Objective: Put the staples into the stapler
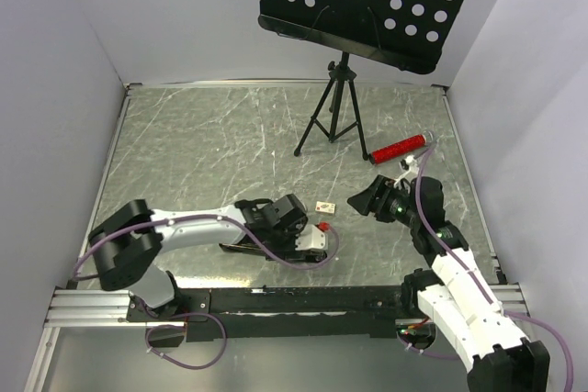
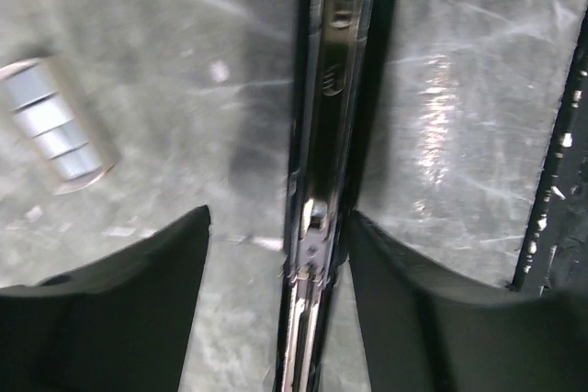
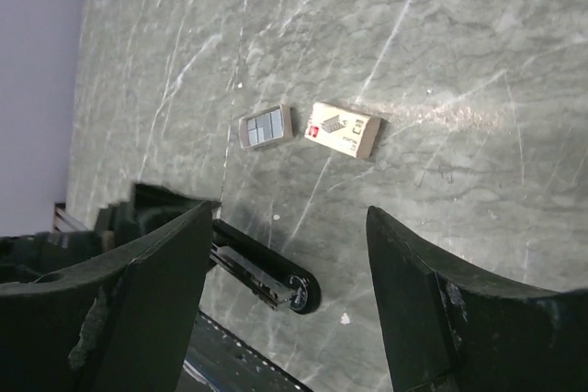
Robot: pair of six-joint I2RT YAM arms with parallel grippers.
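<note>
Two end effectors work over the tabletop (image 1: 202,144), and neither holds anything.

1. Left side. The left end effector (image 2: 280,218) is spread, with one finger on each side of the stapler (image 2: 333,117). The stapler lies flat near the front edge with its metal channel facing up. One finger seems to brush the stapler's side and the other stands clear, so the body is not clamped. Hazard: any push on the channel may slide or turn the stapler, and the strip would then miss the slot.

2. Centre. The staples (image 2: 53,126) lie in a small open tray on the tabletop on the far side of the stapler, apart from it and just beside a small box (image 3: 344,130). Hazards:
   - A thin, flat strip offers little edge to pinch and may skid away or snap into sections.
   - The fingers may catch the box instead, given its similar size.

3. Right side. The right end effector (image 3: 289,211) hovers spread, with nothing between its fingers. Hazards:
   - Its approach path runs close to the left fingers, so contact between the arms is possible.
   - A tilted strip may jam in the narrow channel.
</note>
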